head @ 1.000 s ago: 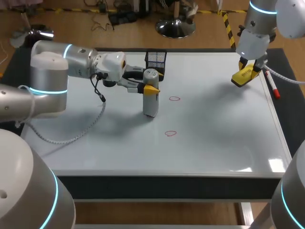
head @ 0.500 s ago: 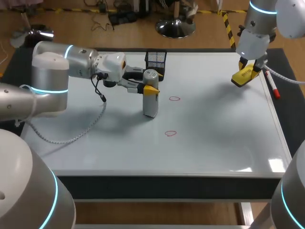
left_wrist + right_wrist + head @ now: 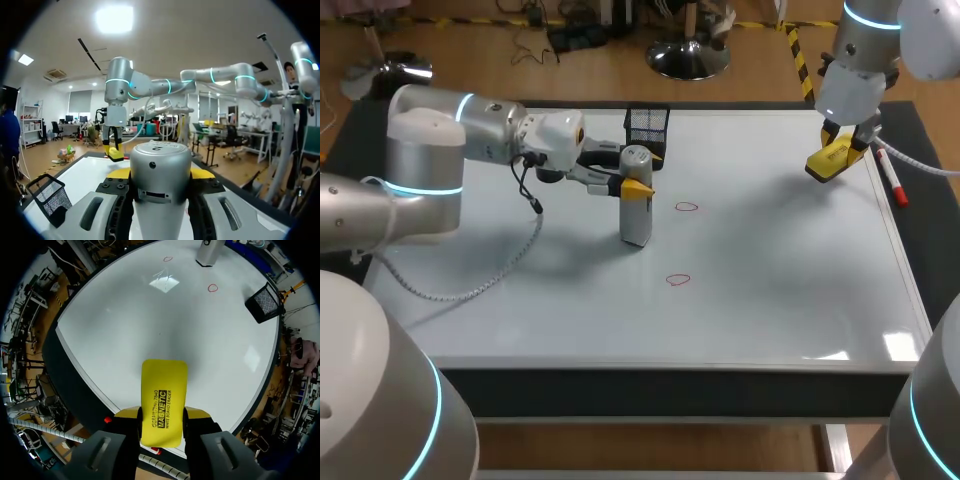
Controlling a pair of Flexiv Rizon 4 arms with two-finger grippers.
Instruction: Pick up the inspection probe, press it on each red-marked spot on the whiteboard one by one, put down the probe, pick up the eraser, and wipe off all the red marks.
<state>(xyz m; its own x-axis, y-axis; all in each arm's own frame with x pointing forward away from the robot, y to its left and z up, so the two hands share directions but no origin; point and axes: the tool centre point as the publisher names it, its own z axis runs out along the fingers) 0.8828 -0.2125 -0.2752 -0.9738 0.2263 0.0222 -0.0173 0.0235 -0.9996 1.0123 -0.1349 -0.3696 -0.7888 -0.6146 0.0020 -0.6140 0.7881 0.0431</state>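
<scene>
White glossy whiteboard [image 3: 770,290] first: my left gripper [image 3: 636,181] clamps the upright grey cylindrical probe [image 3: 636,225]; my right gripper [image 3: 161,422] grips the yellow block eraser [image 3: 164,385] aloft. I'd centre over the neighbouring red ring [image 3: 687,207], then press squarely.

Right gripper [image 3: 162,416] clamped on the yellow eraser [image 3: 164,397], one finger on each long side, over the whiteboard [image 3: 150,330] edge. Ahead: two red marks [image 3: 213,288] [image 3: 167,259], well apart. The probe [image 3: 208,253] stands upright past them, with the black mesh basket [image 3: 266,302] off to the side.
</scene>
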